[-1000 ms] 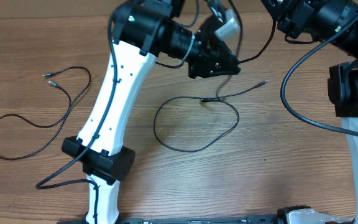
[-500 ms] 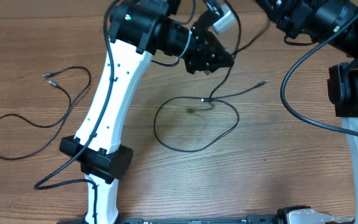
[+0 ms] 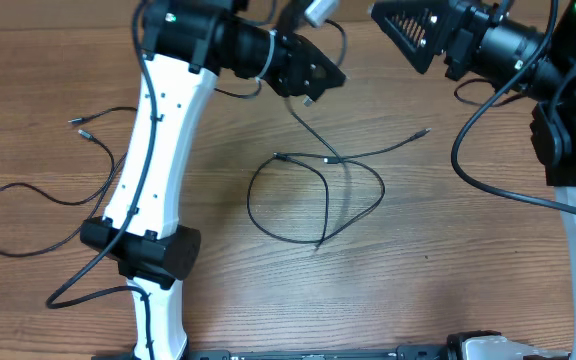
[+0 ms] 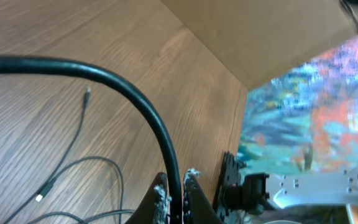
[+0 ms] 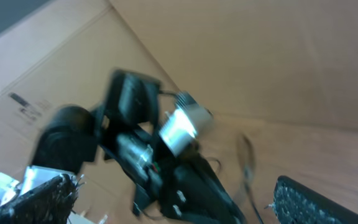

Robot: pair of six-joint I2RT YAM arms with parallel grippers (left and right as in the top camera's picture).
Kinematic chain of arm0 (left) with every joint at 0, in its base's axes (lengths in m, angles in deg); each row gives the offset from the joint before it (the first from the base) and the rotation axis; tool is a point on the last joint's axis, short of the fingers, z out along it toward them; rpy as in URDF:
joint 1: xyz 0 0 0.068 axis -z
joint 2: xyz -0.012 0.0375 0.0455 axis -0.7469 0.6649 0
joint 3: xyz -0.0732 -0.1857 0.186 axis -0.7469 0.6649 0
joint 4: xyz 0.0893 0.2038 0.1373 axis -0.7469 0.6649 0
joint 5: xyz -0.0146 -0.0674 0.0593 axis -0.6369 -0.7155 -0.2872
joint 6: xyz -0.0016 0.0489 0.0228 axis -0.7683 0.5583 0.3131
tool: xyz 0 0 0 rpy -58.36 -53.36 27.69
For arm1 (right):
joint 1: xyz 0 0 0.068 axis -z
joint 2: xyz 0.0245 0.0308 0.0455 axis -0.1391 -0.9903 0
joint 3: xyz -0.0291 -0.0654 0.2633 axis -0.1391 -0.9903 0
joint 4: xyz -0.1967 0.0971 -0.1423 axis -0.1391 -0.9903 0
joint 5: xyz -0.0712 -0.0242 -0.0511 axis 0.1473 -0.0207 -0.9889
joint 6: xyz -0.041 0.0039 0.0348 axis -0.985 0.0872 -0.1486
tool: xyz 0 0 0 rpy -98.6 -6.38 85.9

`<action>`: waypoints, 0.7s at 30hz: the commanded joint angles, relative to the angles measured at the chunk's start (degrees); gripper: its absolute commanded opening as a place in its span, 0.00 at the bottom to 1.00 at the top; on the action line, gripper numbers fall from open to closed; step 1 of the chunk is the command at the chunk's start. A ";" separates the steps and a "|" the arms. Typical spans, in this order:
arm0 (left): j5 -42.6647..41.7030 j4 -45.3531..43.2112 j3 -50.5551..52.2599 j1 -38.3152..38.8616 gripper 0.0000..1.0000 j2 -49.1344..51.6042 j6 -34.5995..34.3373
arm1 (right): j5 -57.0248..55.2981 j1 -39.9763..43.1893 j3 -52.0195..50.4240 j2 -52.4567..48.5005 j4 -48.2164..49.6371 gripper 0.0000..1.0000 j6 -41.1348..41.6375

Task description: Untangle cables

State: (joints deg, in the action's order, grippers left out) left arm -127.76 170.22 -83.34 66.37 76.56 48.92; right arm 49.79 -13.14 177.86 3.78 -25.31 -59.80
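Left pincer point(image 3: 311, 97) clamping centre cable point(image 3: 326, 195), left cable point(image 3: 68, 203) apart

Wood-grain tabletop point(image 3: 438, 290). Brown cardboard panel point(image 4: 260, 31), upright along one tabletop edge. Blurred multicoloured surface point(image 4: 309, 112), beside the panel's end.

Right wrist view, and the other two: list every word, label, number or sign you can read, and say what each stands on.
No text can be read in any view.
Cardboard wall: a small dark printed mark, too blurred to read.
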 commanded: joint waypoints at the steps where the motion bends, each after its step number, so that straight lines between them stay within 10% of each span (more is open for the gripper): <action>1: -3.02 0.68 -0.07 -2.27 0.04 0.48 -3.26 | -3.23 1.09 0.70 0.22 -4.07 1.00 -6.29; 11: -25.42 -1.01 -0.28 -7.23 0.04 0.46 -16.00 | -12.57 1.38 -0.63 -1.22 -23.19 1.00 -21.16; 21: -33.51 -28.09 -3.56 -6.97 0.04 -0.63 -69.22 | -5.73 -1.46 -2.82 -8.13 -32.81 1.00 -36.61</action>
State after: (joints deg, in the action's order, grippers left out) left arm -157.58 146.68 -83.95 59.20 76.58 3.13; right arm 40.24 -12.88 175.47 -2.97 -58.10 -88.84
